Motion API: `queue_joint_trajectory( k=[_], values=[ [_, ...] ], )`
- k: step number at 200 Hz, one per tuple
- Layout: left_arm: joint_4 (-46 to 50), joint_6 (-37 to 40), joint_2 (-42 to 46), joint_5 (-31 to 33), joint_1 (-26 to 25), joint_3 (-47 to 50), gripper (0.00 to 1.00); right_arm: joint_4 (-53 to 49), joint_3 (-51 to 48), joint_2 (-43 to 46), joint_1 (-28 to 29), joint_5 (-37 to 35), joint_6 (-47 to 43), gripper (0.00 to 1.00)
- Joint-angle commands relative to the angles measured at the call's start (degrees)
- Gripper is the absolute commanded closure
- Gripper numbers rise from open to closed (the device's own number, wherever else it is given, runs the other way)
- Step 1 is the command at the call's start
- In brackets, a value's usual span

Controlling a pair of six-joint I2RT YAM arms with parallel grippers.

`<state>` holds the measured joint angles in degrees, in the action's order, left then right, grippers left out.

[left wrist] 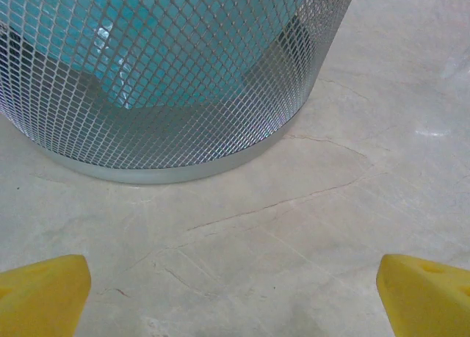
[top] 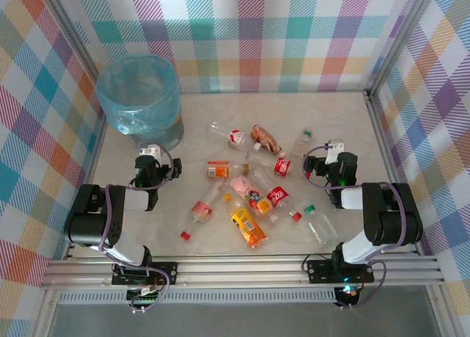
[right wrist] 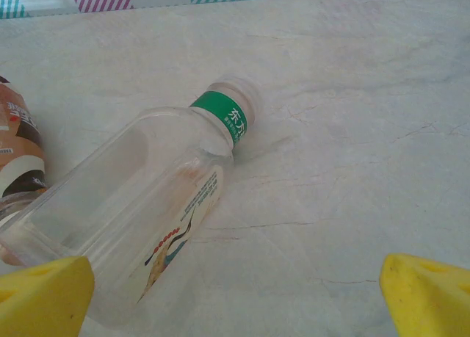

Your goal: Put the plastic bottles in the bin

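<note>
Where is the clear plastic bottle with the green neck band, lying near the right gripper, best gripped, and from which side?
The clear plastic bottle lies on its side, so come from above and close across its broad mid-body; the tapering neck would likely slip.

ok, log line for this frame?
left hand: open, empty, facing bin | right hand: open, facing clear bottle | bottles: lying on table
</note>
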<state>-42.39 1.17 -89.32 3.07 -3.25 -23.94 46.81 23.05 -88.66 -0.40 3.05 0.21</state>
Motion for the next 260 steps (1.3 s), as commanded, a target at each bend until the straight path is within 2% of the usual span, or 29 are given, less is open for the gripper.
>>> queue_joint_trajectory(
  k=[1, 165, 176, 187, 202, 231, 260],
  values=[
    [-1.96, 0.76, -0.24, 0.48, -0.36, -1.15, 0.0, 0.21, 0.77, 0.69, -0.05, 1.08, 0.41, 0.0],
    [-2.28, 0.77, -0.02, 0.25, -0.27, -0.85, 0.0, 0.45, 0.62, 0.77, -0.13, 1.17, 0.49, 0.0],
    [-1.89, 1.69, 0.46, -1.71, -0.33, -0.96, 0.01, 0.54, 0.51, 1.0, -0.21, 1.1, 0.49, 0.0],
    [-1.14, 2.72, 1.67, -3.4, -0.51, -0.8, 0.04, -1.71, 1.13, 2.3, -0.2, 1.14, 0.41, 0.0],
    [0.24, 2.7, 4.54, -2.22, -0.87, -0.2, 0.04, -6.87, 2.65, 5.69, -0.05, 0.63, 0.41, 0.0],
    [9.76, 4.79, 13.24, 2.43, -3.88, -0.99, 0.05, -24.22, 8.42, 13.22, -0.1, -4.35, 3.78, 0.02],
    [18.03, 4.98, 22.16, 6.96, -7.89, -2.3, 0.07, -40.3, 16.27, 18.8, 0.39, -3.67, 7.49, 0.05]
  ],
)
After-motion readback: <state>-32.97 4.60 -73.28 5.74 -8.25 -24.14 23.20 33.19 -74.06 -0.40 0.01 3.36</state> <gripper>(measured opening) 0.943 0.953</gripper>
